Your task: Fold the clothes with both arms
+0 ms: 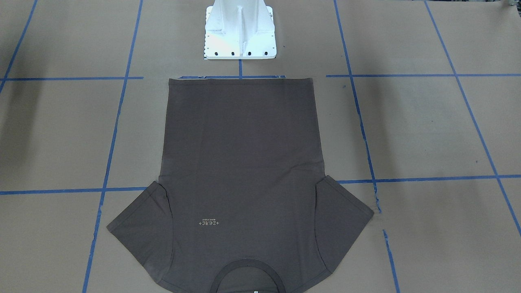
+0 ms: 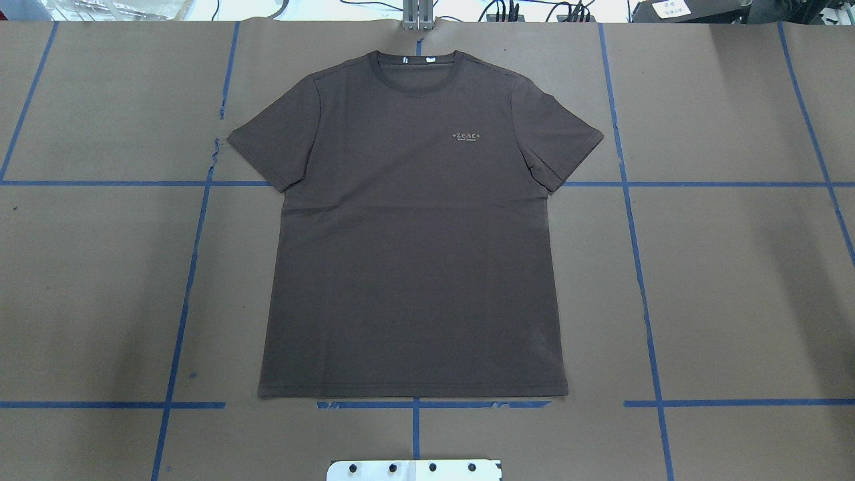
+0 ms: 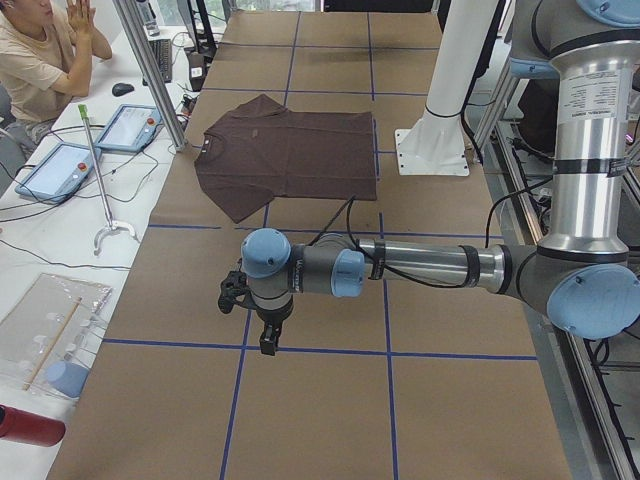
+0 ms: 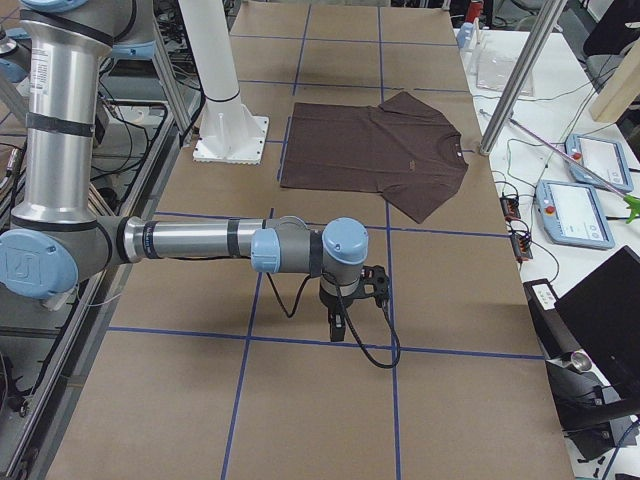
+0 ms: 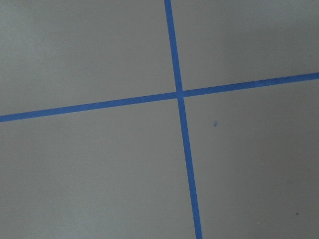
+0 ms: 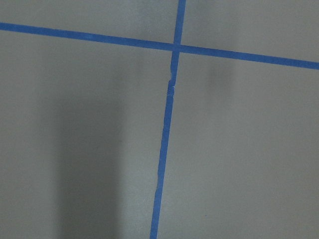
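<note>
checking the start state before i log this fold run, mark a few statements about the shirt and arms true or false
1. The T-shirt lies spread flat with no fold made. True.
2. Its collar points toward the white pedestal. False: the hem lies by the pedestal; the collar is on the far side.
3. The chest logo faces up. True.
4. The left arm holds a sleeve. False: its jaws hang over bare brown paper, apart from the T-shirt.
5. Both wrist views show only brown paper and blue tape. True.
</note>
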